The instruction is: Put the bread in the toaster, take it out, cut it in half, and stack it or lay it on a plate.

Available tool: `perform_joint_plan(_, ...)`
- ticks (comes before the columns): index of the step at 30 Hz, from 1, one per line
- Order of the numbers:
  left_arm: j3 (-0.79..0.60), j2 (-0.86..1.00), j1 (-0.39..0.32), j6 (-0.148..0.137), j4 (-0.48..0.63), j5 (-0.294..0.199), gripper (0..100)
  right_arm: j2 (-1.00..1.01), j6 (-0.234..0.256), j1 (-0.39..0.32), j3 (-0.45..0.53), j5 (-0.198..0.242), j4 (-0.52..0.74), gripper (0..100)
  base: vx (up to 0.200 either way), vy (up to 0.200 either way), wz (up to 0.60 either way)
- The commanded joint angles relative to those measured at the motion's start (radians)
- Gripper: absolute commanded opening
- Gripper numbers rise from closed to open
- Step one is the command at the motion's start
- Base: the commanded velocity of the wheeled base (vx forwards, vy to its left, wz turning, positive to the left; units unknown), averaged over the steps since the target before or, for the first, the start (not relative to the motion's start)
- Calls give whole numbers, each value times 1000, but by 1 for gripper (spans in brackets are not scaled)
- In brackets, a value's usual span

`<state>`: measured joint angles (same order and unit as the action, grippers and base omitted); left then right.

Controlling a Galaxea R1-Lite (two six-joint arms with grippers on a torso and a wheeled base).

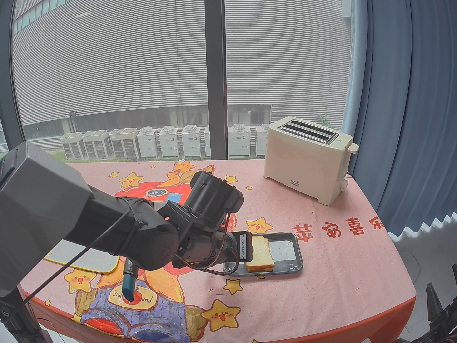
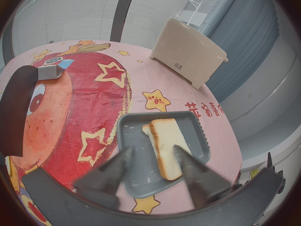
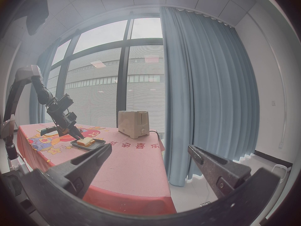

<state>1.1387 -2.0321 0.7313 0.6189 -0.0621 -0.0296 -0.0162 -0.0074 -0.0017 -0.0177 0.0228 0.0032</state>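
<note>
Left wrist view | left end effector [image 2: 153, 148] apart near bread [image 2: 166, 138] | right end effector [image 3: 150, 147] apart

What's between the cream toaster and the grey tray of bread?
Nothing: bare pink printed tablecloth separates cream plastic toaster and grey rectangular tray, head view.

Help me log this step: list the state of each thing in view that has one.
toaster: upright, no bread showing in its slots.
bread: lying flat in the tray.
tray: flat on the table, holding the bread.
left gripper: open, near the bread.
right gripper: open, empty.
</note>
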Motion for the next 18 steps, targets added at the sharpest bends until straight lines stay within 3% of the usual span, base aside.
perform_joint_plan(1,-4,15,0,1,-2,2,100,16,0,0,18,0,0,100,0,0,0)
perform_joint_plan(8,-5,110,-6,4,-5,3,100,16,1,0,18,0,0,100,0,0,0)
perform_joint_plan(13,7,179,-6,47,-7,-1,100,16,0,0,18,0,0,100,0,0,0)
perform_joint_plan(18,-2,259,-6,51,-7,0,100,16,0,0,18,0,0,100,0,0,0)
